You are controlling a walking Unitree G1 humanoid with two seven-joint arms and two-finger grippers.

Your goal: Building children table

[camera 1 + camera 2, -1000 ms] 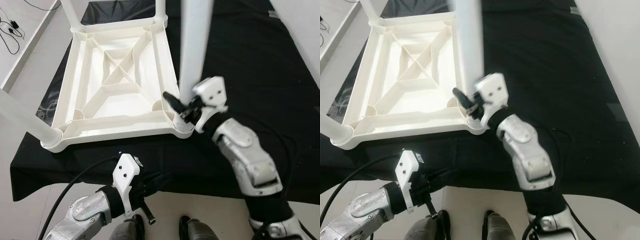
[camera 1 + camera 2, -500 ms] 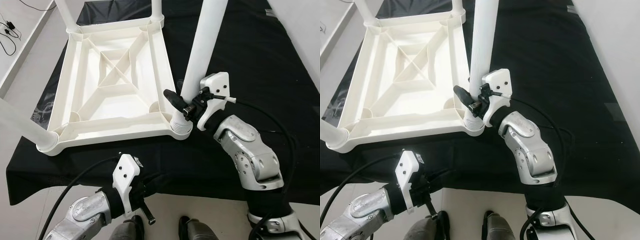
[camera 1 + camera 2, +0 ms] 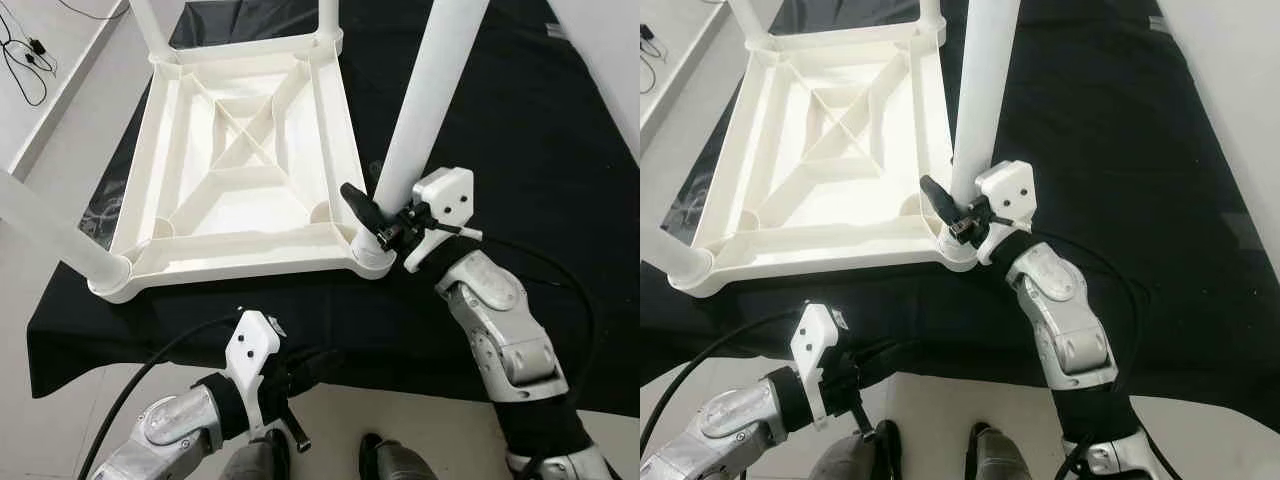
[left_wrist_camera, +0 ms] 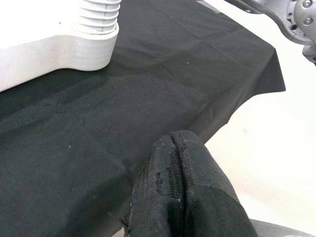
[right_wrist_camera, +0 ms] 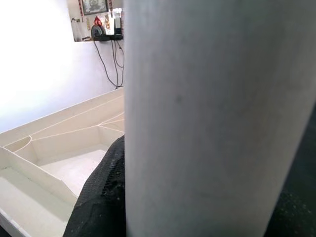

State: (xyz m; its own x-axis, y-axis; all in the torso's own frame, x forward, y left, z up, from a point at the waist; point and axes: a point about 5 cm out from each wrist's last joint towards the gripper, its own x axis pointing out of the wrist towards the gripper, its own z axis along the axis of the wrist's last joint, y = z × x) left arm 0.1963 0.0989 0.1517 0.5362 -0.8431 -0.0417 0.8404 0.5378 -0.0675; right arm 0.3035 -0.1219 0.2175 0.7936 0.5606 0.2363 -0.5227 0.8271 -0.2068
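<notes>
Right pincer is clamped on the leg near its socket, looks tilted, so straighten it before twisting it home.

The four white legs of the upturned table are cut off by the top and left edges of the head views, so their ends cannot be seen. The leg at the right gripper hides one of its two fingers; the other finger shows on the leg's left side. In the right wrist view the leg covers most of the frame, blurred. The left arm is cut by the bottom edge.
</notes>
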